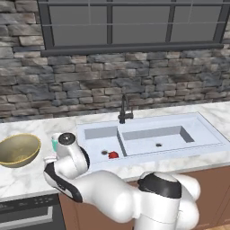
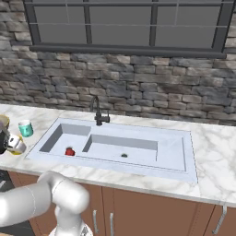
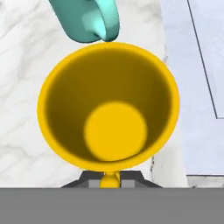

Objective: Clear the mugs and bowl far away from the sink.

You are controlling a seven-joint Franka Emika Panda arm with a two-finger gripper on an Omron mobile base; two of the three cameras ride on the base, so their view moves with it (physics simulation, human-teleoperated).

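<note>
- Yellow mug (image 3: 109, 107) sits directly beneath the gripper (image 3: 110, 178), its open mouth facing the hand camera, on the marble counter (image 3: 26, 65) beside the sink (image 3: 199, 65).
- Gripper fingers are closed tight on the mug's handle.
- Teal mug (image 3: 87, 19) stands just beyond the yellow one, handle toward it.
- Tan bowl (image 1: 18, 150) rests on the counter to the hand's left, apart from both mugs.
- Dark faucet (image 1: 124, 110) rises behind the sink, where a small red object (image 1: 113, 155) lies in one basin.

Kitchen; sink (image 1: 152, 134) in marble counter (image 1: 215, 112)
</note>
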